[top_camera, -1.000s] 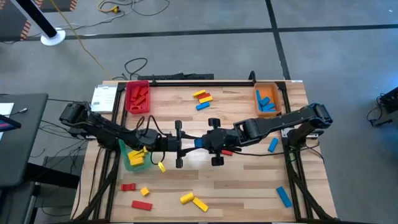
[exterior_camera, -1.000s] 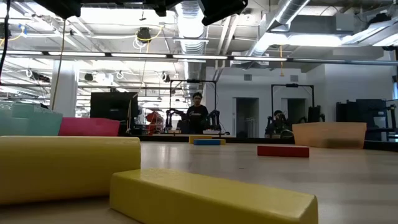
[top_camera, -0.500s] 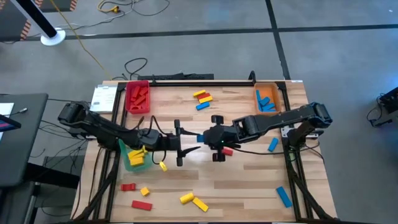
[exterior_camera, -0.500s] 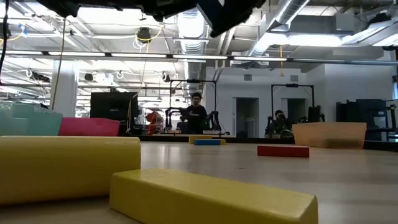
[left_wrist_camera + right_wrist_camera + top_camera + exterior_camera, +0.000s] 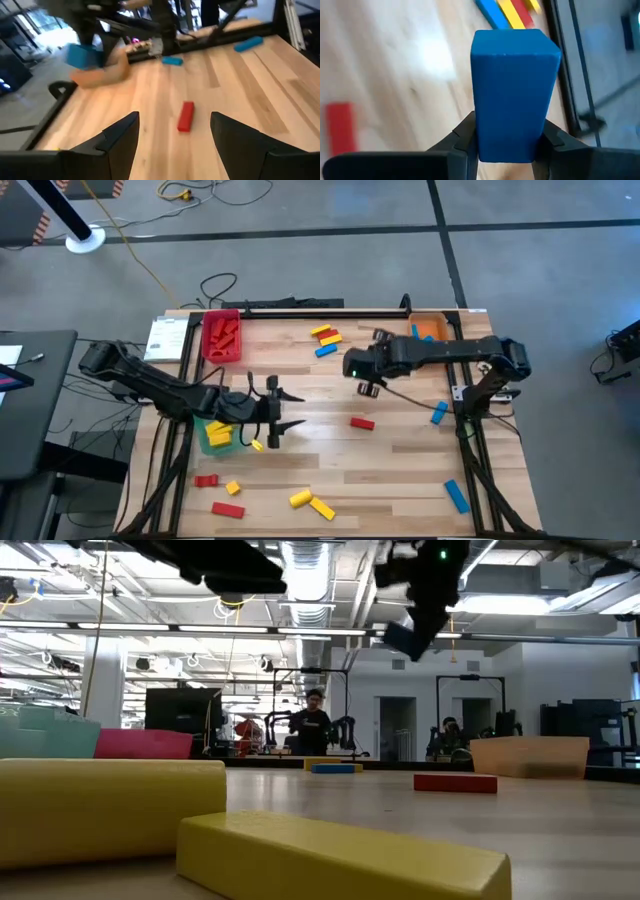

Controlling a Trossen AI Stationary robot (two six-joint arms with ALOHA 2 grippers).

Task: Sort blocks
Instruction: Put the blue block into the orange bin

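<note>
I have a blue block (image 5: 514,95) pinched in my right gripper's (image 5: 362,370) fingers, airborne near tabletop centre. I should carry it toward two o'clock, stop over the orange tray (image 5: 447,327), then release. Left gripper (image 5: 288,412) fingers gape, empty.

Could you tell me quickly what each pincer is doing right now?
Left pincer: open, holding nothing, raised above the table.
Right pincer: closed on a blue block, raised above the table.

Two dark jointed arms, black cables, black-fingered hands.
</note>
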